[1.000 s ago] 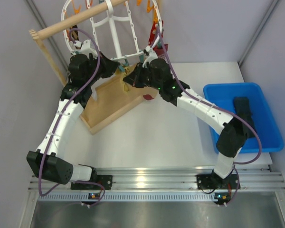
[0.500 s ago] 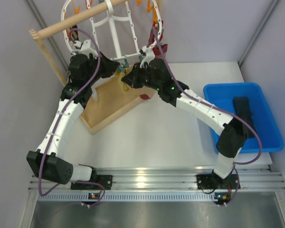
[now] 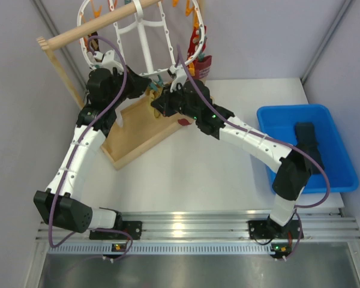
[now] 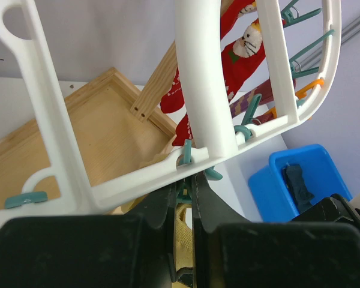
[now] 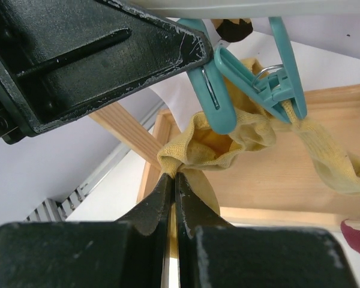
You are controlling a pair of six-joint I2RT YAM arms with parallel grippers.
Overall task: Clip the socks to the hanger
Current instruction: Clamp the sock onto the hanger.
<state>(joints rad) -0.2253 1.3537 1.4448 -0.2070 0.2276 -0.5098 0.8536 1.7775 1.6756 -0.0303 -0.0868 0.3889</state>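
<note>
Well, from above both hands meet under the near rim of the white hanger [image 3: 146,48], left hand [image 3: 145,91] and right hand [image 3: 160,99] almost touching over the wooden tray [image 3: 132,135]. The left wrist view shows the left hand pinched together on a teal clip [image 4: 186,157] hanging from that rim. The right wrist view shows the right hand clamped on a yellow sock [image 5: 228,141] bunched right against the clip.

Left gripper [image 4: 183,180], right gripper [image 5: 171,177] packed under hanger [image 4: 204,72] rim; teal clip [image 5: 219,96], yellow sock [image 5: 240,141] between, wooden post [image 4: 159,84] behind. Table [image 3: 204,174] free toward blue bin [image 3: 291,109].
</note>
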